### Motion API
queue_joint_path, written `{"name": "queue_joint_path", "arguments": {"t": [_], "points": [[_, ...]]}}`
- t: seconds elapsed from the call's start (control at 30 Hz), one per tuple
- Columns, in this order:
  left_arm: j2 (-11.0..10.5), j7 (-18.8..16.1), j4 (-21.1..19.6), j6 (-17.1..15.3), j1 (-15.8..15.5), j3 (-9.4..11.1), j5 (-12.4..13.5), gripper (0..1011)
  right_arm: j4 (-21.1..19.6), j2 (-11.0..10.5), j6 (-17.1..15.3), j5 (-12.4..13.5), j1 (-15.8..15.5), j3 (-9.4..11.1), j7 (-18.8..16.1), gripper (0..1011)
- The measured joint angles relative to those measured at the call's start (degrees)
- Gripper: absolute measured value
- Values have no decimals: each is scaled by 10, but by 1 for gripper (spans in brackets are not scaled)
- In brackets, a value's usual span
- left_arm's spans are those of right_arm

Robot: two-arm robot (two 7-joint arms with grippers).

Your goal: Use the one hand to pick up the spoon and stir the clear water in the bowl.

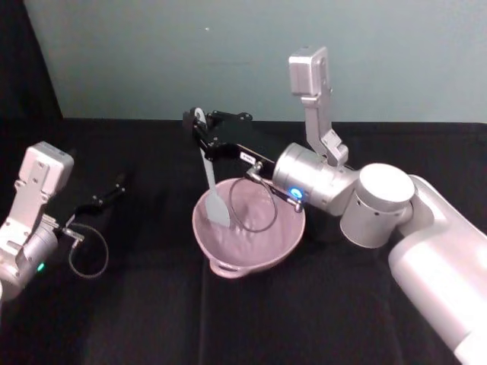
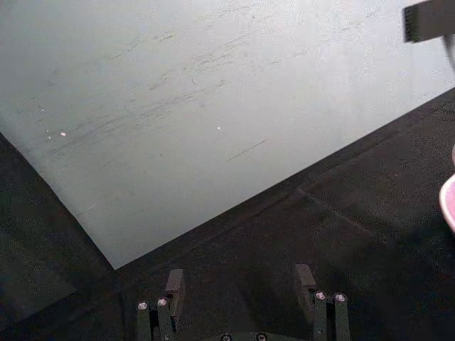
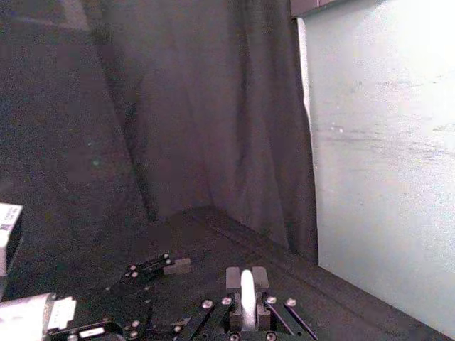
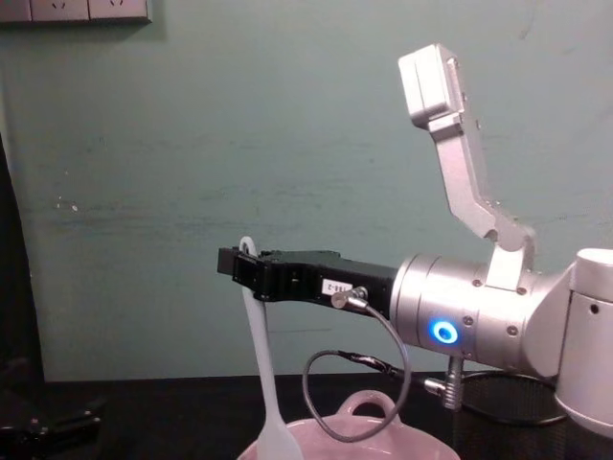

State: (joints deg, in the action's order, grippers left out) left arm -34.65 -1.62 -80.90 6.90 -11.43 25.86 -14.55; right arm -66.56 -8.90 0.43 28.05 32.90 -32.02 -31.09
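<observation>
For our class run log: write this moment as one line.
right gripper: shut on spoon | spoon: upright, head inside bowl | left gripper: open, parked left

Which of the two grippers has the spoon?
The right gripper, shut on the spoon over the pink bowl; the left gripper is open and empty.

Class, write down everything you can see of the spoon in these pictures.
The spoon is long, slim, white and slightly see-through, like plastic, with a small hole at its top end. It hangs nearly upright, clamped near the top by the right end effector. Its blade dips inside the pink bowl; whether it touches the bottom cannot be told.
</observation>
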Motion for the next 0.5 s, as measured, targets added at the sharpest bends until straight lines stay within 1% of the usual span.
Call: {"name": "queue_joint_path", "arguments": {"t": [0.13,0.17,0.27,0.37,0.5], "points": [[0,0,0,0,0,0,0,1011,26,7,5,-1,14,1,-3,107],[0,0,0,0,0,0,0,1011,35,9,7,-1,18,4,-3,107],[0,0,0,0,0,0,0,1011,48,9,12,-1,23,10,-3,107],[0,0,0,0,0,0,0,1011,53,7,14,-1,26,17,0,107],[0,0,0,0,0,0,0,1011,47,-4,15,0,20,30,6,106]]}}
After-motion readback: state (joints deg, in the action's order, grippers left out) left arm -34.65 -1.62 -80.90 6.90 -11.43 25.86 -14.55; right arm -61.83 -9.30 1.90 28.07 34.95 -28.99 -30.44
